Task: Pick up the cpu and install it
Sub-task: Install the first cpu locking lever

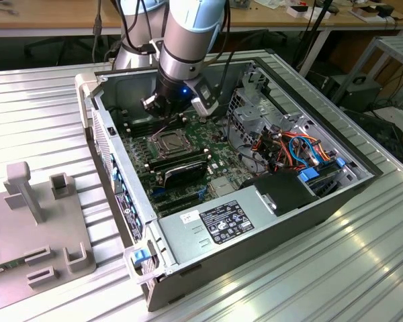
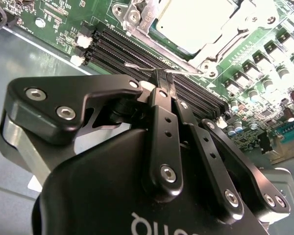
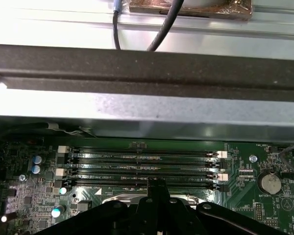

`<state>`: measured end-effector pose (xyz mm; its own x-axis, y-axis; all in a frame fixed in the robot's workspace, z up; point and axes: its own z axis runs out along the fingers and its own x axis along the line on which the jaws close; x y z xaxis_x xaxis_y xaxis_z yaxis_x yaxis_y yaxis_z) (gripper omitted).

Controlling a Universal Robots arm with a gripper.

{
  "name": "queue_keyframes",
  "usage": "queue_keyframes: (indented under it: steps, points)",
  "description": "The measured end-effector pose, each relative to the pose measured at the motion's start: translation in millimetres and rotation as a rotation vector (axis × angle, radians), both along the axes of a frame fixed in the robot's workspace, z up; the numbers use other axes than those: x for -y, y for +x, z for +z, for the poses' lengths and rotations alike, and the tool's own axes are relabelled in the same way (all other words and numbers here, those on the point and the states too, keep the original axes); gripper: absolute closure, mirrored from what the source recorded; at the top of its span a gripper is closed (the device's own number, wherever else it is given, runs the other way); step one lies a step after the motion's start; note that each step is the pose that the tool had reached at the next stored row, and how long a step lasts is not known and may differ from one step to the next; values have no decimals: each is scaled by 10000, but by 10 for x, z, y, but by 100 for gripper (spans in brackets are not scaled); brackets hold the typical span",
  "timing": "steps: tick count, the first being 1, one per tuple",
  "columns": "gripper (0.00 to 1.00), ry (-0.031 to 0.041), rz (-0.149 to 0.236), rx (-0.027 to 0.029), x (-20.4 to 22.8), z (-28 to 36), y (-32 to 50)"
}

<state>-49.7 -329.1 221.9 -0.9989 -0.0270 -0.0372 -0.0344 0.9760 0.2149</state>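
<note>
Robot arm poised over open computer, cpu (image 2: 193, 22) seated in its socket

The pincer (image 2: 165, 78) hangs clenched and empty just above the memory slots (image 3: 144, 164), beside the socket frame (image 2: 137, 17) on the green board (image 1: 181, 144). The chip appears to lie in the socket; if it sits slightly askew, pressing could bend contacts. Loose cables (image 1: 289, 147), the case wall (image 1: 114, 161) and a black cooler (image 1: 181, 171) crowd the approach on the ribbed surface (image 1: 289, 268).

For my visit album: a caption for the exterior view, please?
Robot arm's end effector poised over the socket on the green board inside an open computer case.
</note>
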Motion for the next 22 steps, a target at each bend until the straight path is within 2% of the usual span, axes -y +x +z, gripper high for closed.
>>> queue_keyframes:
  steps: [12, 22]
  points:
    - [89, 3, 0, 1, -16, -17, 6]
    - [89, -17, 0, 0, -16, -94, 34]
